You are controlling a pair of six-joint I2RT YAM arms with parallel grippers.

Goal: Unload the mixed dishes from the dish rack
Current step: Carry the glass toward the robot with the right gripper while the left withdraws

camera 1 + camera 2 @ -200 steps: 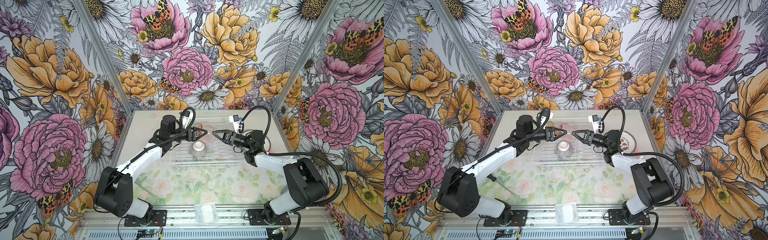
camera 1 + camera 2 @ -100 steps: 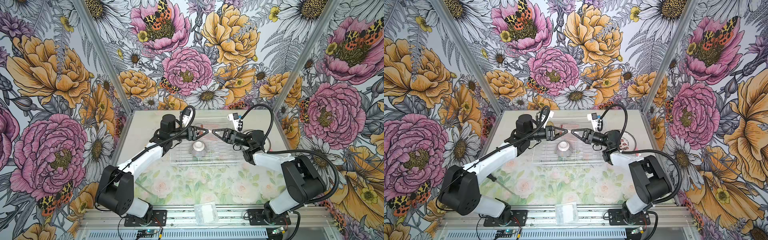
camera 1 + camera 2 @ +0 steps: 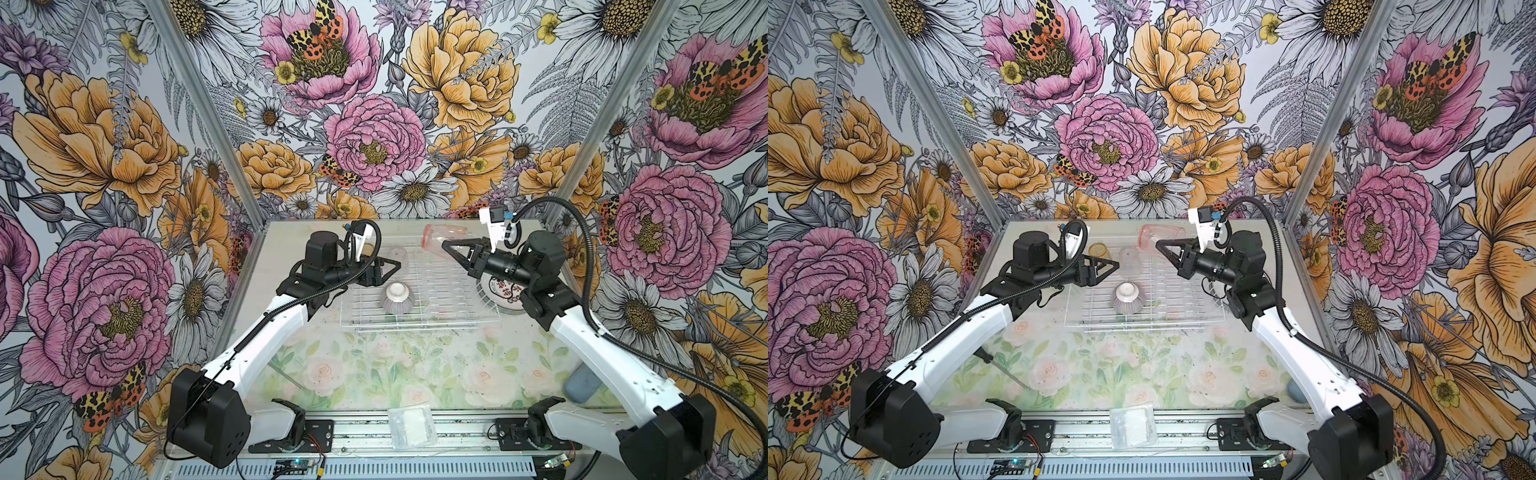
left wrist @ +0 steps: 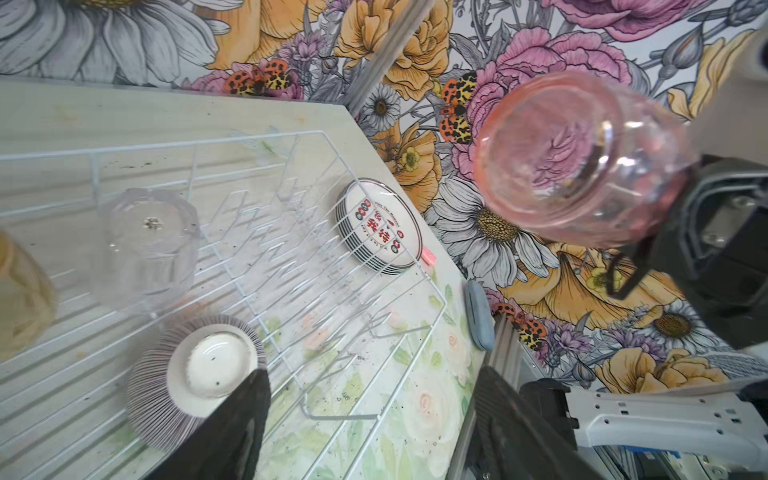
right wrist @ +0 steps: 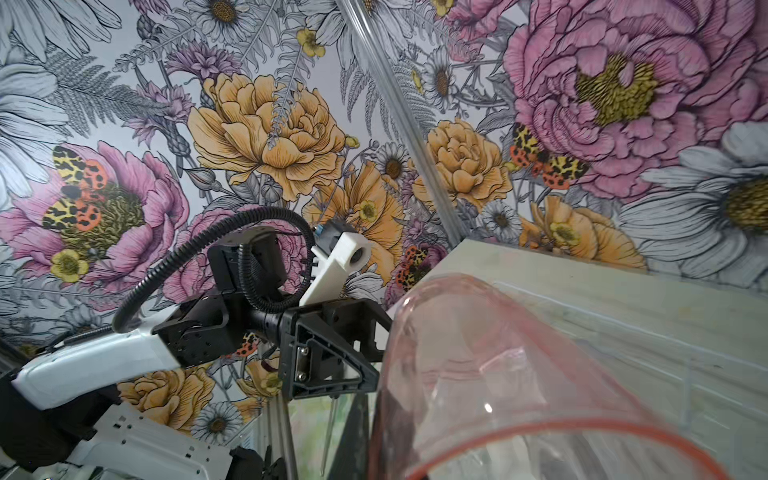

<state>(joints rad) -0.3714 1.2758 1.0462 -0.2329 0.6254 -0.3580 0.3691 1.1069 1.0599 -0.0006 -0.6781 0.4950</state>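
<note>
The dish rack [image 3: 419,329] is a white wire basket at the back of the table. My right gripper [image 3: 445,246] is shut on the pink tumbler [image 3: 440,237] and holds it tilted in the air above the rack's back right part; it also shows in the left wrist view [image 4: 582,166]. My left gripper [image 3: 397,266] hangs open and empty over the rack's left side, just above the upturned ribbed bowl [image 3: 397,297]. A clear tumbler [image 3: 1128,257] and a yellow tumbler [image 3: 1099,251] stand upside down behind it. A stack of plates [image 4: 378,226] lies by the rack's right rim.
A blue oval object [image 3: 584,384] lies at the table's right edge. A clear plastic bag [image 3: 411,426] sits on the front rail. A thin rod [image 3: 1005,370] lies on the table at the front left. Upright prongs [image 4: 291,249] fill the rack's middle.
My right gripper has shut on the pink tumbler and lifted it up and back to the right. My left gripper has drawn back a little to the left and widened slightly.
</note>
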